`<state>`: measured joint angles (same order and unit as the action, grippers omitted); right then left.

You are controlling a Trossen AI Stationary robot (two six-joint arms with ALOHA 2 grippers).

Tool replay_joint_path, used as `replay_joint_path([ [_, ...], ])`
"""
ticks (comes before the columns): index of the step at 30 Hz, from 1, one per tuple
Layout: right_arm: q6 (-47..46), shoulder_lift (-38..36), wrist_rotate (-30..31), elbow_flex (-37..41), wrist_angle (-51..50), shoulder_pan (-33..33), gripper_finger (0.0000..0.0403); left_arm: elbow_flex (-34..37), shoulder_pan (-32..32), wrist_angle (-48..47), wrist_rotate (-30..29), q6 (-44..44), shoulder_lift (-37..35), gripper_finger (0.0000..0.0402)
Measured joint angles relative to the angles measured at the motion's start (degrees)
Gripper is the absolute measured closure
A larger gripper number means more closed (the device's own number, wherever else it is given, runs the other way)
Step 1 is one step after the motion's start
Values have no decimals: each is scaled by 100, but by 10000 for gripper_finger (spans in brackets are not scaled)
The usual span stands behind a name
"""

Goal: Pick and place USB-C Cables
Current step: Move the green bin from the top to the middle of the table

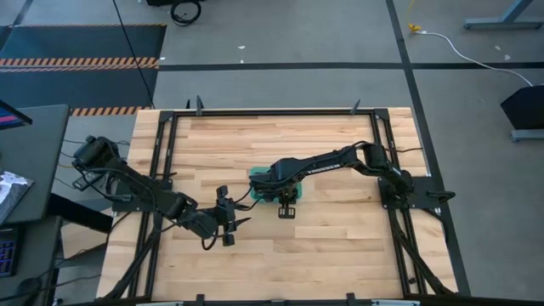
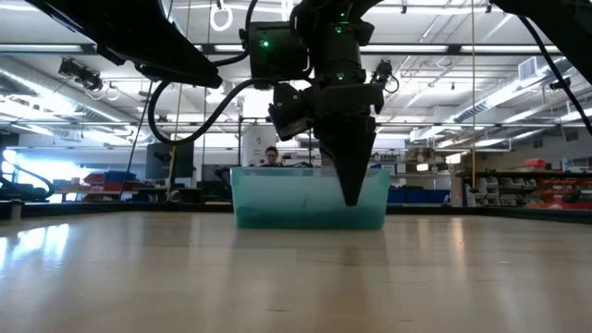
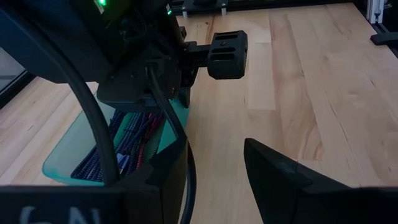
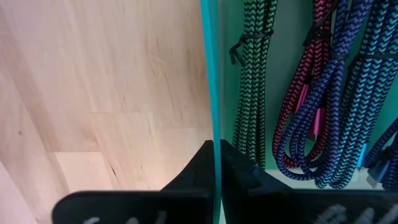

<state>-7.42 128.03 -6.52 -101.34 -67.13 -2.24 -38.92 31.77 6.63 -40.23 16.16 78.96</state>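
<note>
The teal tray (image 1: pixel 257 177) stands at the table's middle. In the right wrist view, several USB-C cable bundles lie on its floor: a green one (image 4: pixel 252 81), a maroon one (image 4: pixel 311 93), a blue-purple one (image 4: pixel 348 93) and another at the picture's edge (image 4: pixel 380 130). My right gripper (image 2: pixel 353 196) points down at the tray's near wall (image 4: pixel 210 62), its fingers together in a point and holding no cable. My left gripper (image 1: pixel 234 217) hovers open to the left of the tray's near side, empty. Past its fingers, the left wrist view shows cables (image 3: pixel 134 134) in the tray. My right gripper's shut fingers (image 4: pixel 186 171) stand at the tray's near wall, below its rim (image 4: pixel 211 124), coming from above. Whether they touch the wall, I cannot tell.
Bare wooden tabletop (image 1: pixel 340 246) lies all around the tray, bounded by a black metal frame (image 1: pixel 387 153). In the low view a person (image 2: pixel 271 155) shows far off in the room behind the tray.
</note>
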Motion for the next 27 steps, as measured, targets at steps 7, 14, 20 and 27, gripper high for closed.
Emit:
replay_joint_path([
  [7, 0, 0, 19, 4, -11, 0, 387, 0, 0, 0, 0, 0, 0, 235],
  [14, -83, -18, 45, 77, -73, -4, 349, 0, -2, -2, -3, 0, 0, 235],
  [20, -204, -377, 165, 39, 76, -6, 321, 0, -2, 7, -2, 0, 0, 235],
  [27, -357, -814, 206, 33, 92, -48, 317, 0, -2, 36, -7, -7, -2, 235],
])
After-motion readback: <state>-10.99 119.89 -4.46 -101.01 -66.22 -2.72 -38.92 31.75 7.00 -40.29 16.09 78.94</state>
